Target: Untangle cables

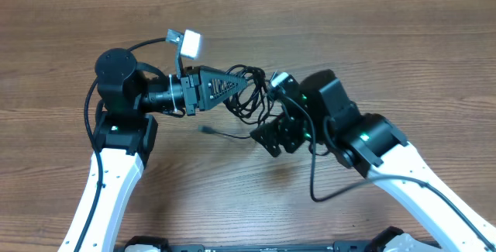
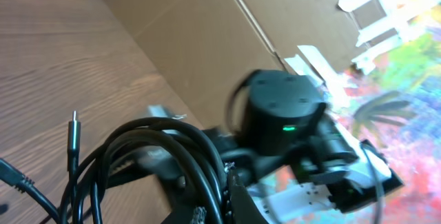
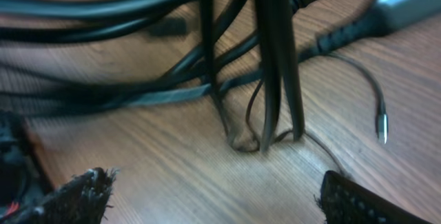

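- Check the left gripper (image 1: 248,86): it is clamped tight on the cables (image 1: 249,101), a black coiled bundle lifted wholly off the table (image 1: 256,12).
- Check the right gripper (image 1: 273,137): it sits just beside the bundle, jaws spread wide, holding nothing.
- Note the loose cable end (image 1: 209,129) hanging above the wood.

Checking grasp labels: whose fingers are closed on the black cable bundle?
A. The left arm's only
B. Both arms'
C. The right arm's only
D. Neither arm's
A: the left fingers are pinched shut on the cable bundle, while the right fingers stand wide apart, gripping nothing.
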